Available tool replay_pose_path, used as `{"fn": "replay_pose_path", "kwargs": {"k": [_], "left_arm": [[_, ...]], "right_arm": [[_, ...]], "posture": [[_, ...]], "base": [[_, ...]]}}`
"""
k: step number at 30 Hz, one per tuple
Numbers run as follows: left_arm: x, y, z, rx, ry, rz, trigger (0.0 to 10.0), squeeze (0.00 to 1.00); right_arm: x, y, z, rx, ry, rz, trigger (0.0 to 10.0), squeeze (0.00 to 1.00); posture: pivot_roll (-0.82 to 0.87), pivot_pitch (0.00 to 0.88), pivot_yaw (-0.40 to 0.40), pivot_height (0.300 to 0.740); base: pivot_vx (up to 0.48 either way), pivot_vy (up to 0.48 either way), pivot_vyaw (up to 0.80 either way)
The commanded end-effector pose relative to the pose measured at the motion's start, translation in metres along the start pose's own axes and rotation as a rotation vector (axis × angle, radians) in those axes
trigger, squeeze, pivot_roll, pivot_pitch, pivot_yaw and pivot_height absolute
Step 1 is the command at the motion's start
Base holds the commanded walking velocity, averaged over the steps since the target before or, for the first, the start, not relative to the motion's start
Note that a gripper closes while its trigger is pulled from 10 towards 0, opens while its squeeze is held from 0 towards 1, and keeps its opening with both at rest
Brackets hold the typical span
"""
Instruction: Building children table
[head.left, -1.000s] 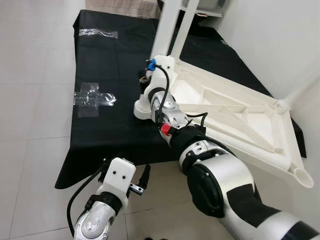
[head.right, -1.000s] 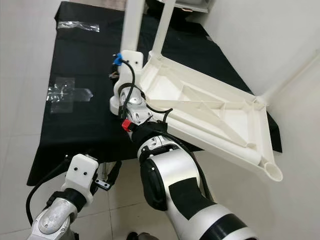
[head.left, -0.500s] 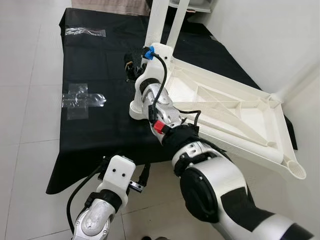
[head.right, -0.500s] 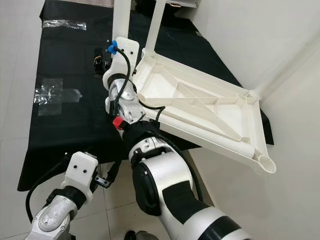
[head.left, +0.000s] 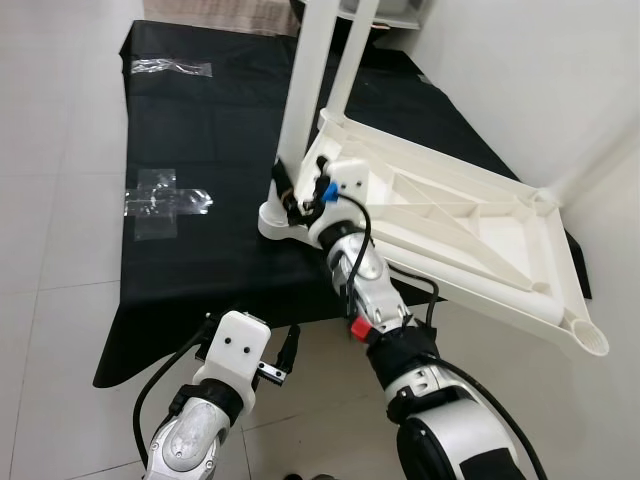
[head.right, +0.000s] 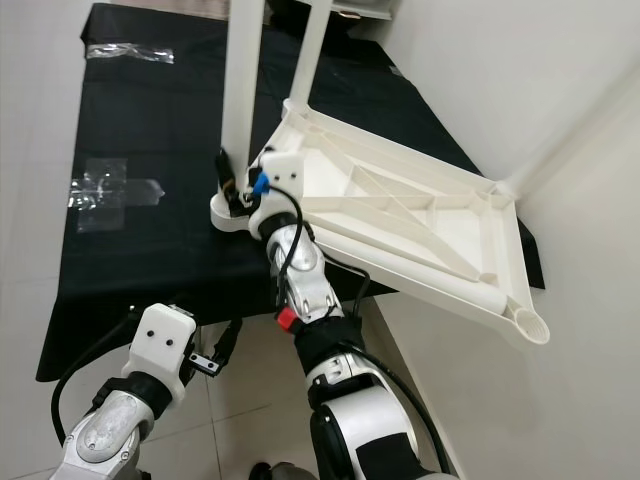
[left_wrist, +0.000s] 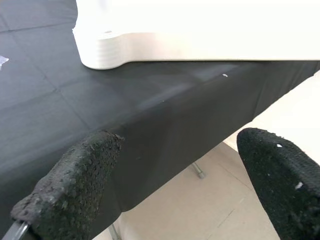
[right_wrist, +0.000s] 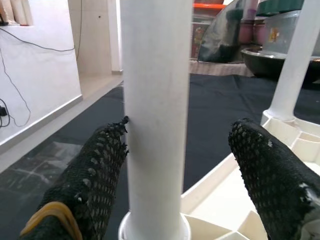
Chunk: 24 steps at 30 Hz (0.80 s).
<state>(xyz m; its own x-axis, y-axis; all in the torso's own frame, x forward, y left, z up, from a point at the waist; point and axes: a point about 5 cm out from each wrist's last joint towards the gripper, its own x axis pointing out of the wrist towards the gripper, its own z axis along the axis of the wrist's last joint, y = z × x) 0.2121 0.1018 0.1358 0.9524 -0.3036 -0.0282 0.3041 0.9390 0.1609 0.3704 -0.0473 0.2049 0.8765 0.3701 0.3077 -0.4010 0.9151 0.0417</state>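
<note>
My right gripper (right_wrist: 175, 165) straddles the near table leg (right_wrist: 156, 115), fingers spread, perhaps touching; my left gripper (left_wrist: 165, 175) is held open in front of the cloth's edge.

We see the white plastic table (head.left: 470, 235) lying upside down on a black cloth (head.left: 210, 150), three legs (head.left: 303, 95) standing up from it. Our right gripper (head.left: 296, 196) reaches the base of the nearest leg; its fingers seem to straddle it. Our left gripper (head.left: 262, 352) is held past the cloth's edge. Clear tape (head.left: 160, 198) marks the cloth.
</note>
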Motion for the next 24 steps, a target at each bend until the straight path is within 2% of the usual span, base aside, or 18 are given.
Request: {"fn": "replay_pose_path", "kwargs": {"k": [1,2,3,4,7,8,9,10,14,15,16,17,18,19,20,22,23,24], "left_arm": [[-0.001,-0.003,-0.006,-0.008,0.026,-0.014,10.0,0.00],[-0.001,-0.002,-0.006,-0.008,0.026,-0.014,10.0,0.00],[-0.001,-0.002,-0.006,-0.008,0.026,-0.014,10.0,0.00],[-0.001,-0.002,-0.006,-0.007,0.027,-0.014,10.0,0.00],[-0.001,0.000,-0.007,-0.008,0.028,-0.015,10.0,0.00],[-0.001,0.000,-0.007,-0.008,0.028,-0.015,10.0,0.00],[-0.001,0.000,-0.007,-0.009,0.028,-0.016,10.0,0.00],[-0.001,0.000,-0.007,-0.009,0.028,-0.016,10.0,0.00],[-0.001,0.001,-0.006,-0.009,0.028,-0.013,10.0,0.00],[-0.001,0.001,-0.006,-0.009,0.028,-0.013,10.0,0.00],[-0.001,0.001,-0.007,-0.009,0.028,-0.012,10.0,0.00],[-0.001,0.001,-0.006,-0.009,0.028,-0.011,10.0,0.00],[-0.001,0.001,-0.006,-0.009,0.028,-0.011,10.0,0.00],[-0.001,0.001,-0.006,-0.009,0.027,-0.011,10.0,0.00],[-0.001,0.001,-0.006,-0.009,0.027,-0.011,10.0,0.00],[-0.001,0.001,-0.006,-0.010,0.027,-0.010,10.0,0.00],[-0.001,0.001,-0.006,-0.011,0.026,-0.010,10.0,0.00],[-0.001,0.001,-0.006,-0.011,0.026,-0.010,10.0,0.00]], "right_arm": [[-0.006,-0.013,-0.003,-0.003,0.012,-0.024,10.0,0.00],[-0.010,-0.019,-0.005,-0.011,0.025,-0.027,10.0,0.00],[-0.010,-0.019,-0.005,-0.011,0.025,-0.027,10.0,0.00],[-0.015,-0.027,-0.006,-0.050,0.031,0.004,10.0,0.00],[-0.024,-0.066,-0.004,-0.181,0.116,0.083,10.0,0.00],[-0.024,-0.066,-0.004,-0.181,0.116,0.083,10.0,0.00],[-0.025,-0.075,-0.002,-0.201,0.141,0.092,10.0,0.00],[-0.025,-0.075,-0.002,-0.201,0.141,0.092,10.0,0.00],[-0.032,-0.106,-0.005,-0.303,0.353,0.223,10.0,0.00],[-0.032,-0.106,-0.005,-0.303,0.353,0.223,10.0,0.00],[-0.033,-0.108,-0.006,-0.307,0.379,0.240,10.0,0.00],[-0.039,-0.115,-0.008,-0.343,0.453,0.303,10.0,0.00],[-0.039,-0.115,-0.008,-0.343,0.453,0.303,10.0,0.00],[-0.046,-0.123,-0.009,-0.374,0.547,0.367,10.0,0.00],[-0.046,-0.123,-0.009,-0.374,0.547,0.367,10.0,0.00],[-0.054,-0.139,-0.004,-0.388,0.656,0.429,10.0,0.00],[-0.054,-0.146,0.004,-0.390,0.669,0.431,10.0,0.00],[-0.054,-0.146,0.004,-0.390,0.669,0.431,10.0,0.00]], "posture": [[0.13,0.123,-0.213,0.740],[0.13,0.123,-0.213,0.740],[0.13,0.123,-0.213,0.740],[0.12,0.124,-0.211,0.740],[0.12,0.120,-0.207,0.740],[0.12,0.120,-0.207,0.740],[0.12,0.120,-0.207,0.740],[0.12,0.120,-0.207,0.740],[0.12,0.121,-0.209,0.740],[0.12,0.121,-0.209,0.740],[0.12,0.121,-0.209,0.740],[0.11,0.125,-0.208,0.740],[0.11,0.125,-0.208,0.740],[0.11,0.125,-0.208,0.740],[0.11,0.125,-0.208,0.740],[0.11,0.126,-0.212,0.740],[0.11,0.128,-0.213,0.740],[0.11,0.128,-0.213,0.740]], "base": [[0.000,0.000,0.00],[0.000,0.000,0.00],[0.000,0.000,0.00],[0.000,0.000,0.00],[0.000,0.000,0.00],[0.000,0.000,0.00],[0.000,0.000,0.00],[0.000,0.000,0.00],[0.000,0.000,0.00],[0.000,0.000,0.00],[0.000,0.000,0.00],[0.000,0.000,0.00],[0.000,0.000,0.00],[0.000,0.000,0.00],[0.000,0.000,0.00],[0.000,0.000,0.00],[0.000,0.000,0.00],[0.000,0.000,0.00]]}}
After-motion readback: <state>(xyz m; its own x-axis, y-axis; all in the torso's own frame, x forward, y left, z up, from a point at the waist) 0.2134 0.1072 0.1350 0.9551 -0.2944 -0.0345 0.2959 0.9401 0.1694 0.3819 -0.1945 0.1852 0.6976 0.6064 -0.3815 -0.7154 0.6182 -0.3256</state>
